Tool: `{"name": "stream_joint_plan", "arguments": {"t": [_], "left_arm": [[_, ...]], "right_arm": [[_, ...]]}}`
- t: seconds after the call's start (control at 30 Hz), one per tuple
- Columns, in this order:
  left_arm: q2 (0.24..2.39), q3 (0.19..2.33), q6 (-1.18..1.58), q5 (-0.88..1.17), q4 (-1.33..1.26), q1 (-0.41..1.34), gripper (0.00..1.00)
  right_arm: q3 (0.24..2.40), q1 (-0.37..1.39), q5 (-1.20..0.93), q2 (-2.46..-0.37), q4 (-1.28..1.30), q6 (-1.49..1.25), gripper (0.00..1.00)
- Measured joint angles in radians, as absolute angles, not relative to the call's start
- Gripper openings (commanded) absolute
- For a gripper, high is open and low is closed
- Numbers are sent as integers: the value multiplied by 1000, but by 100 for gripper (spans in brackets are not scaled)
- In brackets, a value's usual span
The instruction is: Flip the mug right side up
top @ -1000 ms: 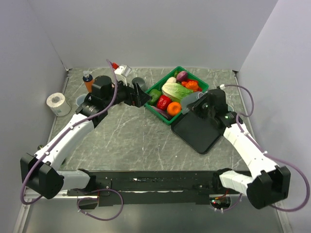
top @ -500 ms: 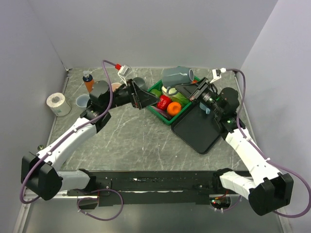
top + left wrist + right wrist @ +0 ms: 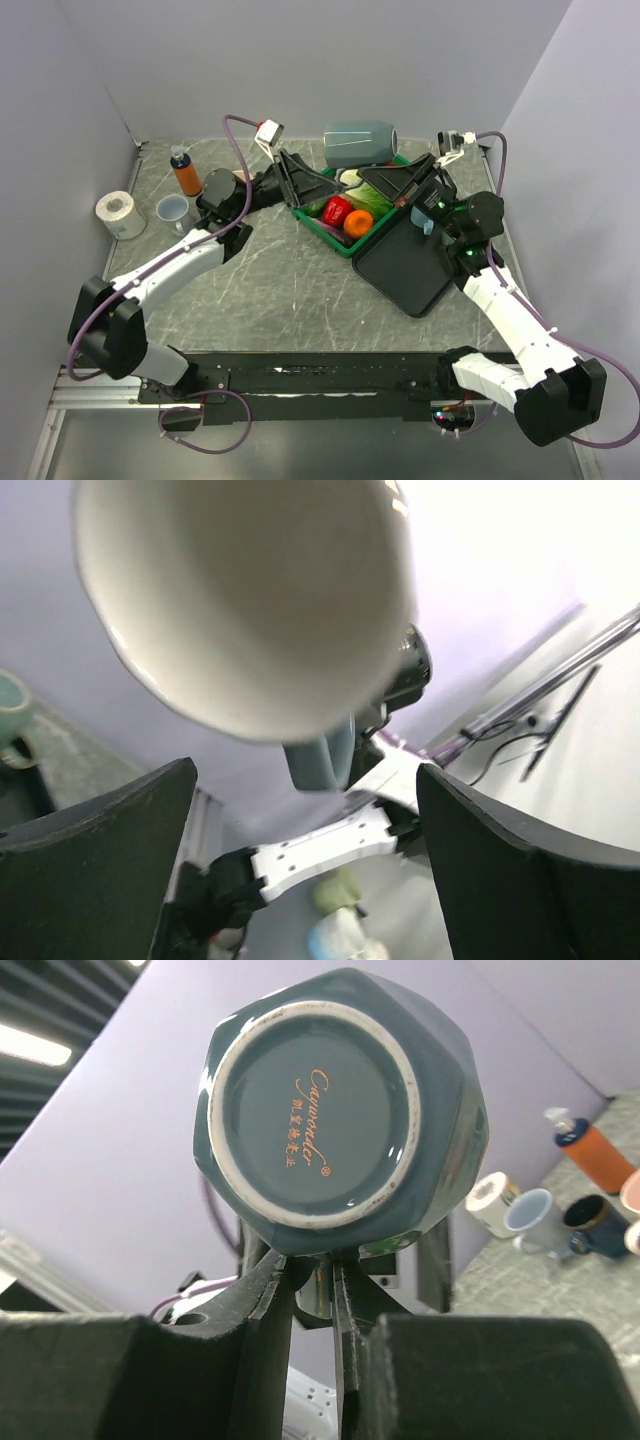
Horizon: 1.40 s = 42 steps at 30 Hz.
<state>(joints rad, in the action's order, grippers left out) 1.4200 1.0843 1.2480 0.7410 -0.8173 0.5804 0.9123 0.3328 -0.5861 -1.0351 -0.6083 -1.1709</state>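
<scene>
The dark teal faceted ceramic mug is in the air above the green plastic basket of vegetables. It lies on its side, mouth toward my left arm, base toward my right wrist. My right gripper is pinched narrow on its handle, under the body. My left gripper hovers just before the cream mouth, fingers spread wide, holding nothing.

I judge the good way is to roll the right wrist slowly until the mouth looks up, with a firm pinch – the mug may swing on its handle – then lower it onto the grey marbled table, not the basket.

On the base, orange script reads roughly "Caywonder"; the small characters below I cannot read.
</scene>
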Motion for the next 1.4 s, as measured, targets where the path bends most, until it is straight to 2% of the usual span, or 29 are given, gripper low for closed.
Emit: {"name": "stream_joint_plan", "arguments": {"t": [0.03, 0.27, 0.47, 0.83, 0.93, 0.97, 1.03, 1.07, 1.2, 1.23, 1.27, 1.3, 1.4], "left_arm": [[1433, 1092, 1274, 740, -835, 581, 95], [1495, 1132, 1468, 726, -938, 583, 66], [1499, 1134, 1536, 710, -949, 587, 51], [1499, 1134, 1568, 702, -945, 594, 37], [1499, 1134, 1573, 702, -945, 595, 26], [1499, 1134, 1572, 701, -945, 596, 19], [1499, 1134, 1568, 701, -946, 595, 10], [1499, 1134, 1563, 699, -947, 595, 1], [1499, 1134, 1557, 699, -942, 595, 1], [1499, 1134, 1555, 698, -940, 595, 1], [1499, 1134, 1547, 698, -936, 595, 1], [1499, 1134, 1538, 697, -929, 595, 1], [1495, 1134, 1494, 681, -881, 595, 1]], "right_arm": [[912, 335, -590, -1035, -621, -1175, 0], [912, 348, -612, -1035, -654, -1180, 0], [908, 352, -612, -1035, -656, -1159, 0], [907, 392, -550, -1015, -630, -1046, 0], [907, 404, -528, -1009, -620, -1013, 0], [907, 407, -522, -1008, -619, -1007, 0], [907, 413, -510, -1005, -616, -998, 0], [906, 416, -504, -1003, -611, -998, 0], [902, 419, -494, -1000, -604, -994, 0], [902, 419, -493, -1000, -601, -991, 16], [902, 419, -492, -1000, -597, -987, 26], [902, 419, -491, -999, -588, -981, 49], [902, 419, -496, -995, -553, -949, 74]]}}
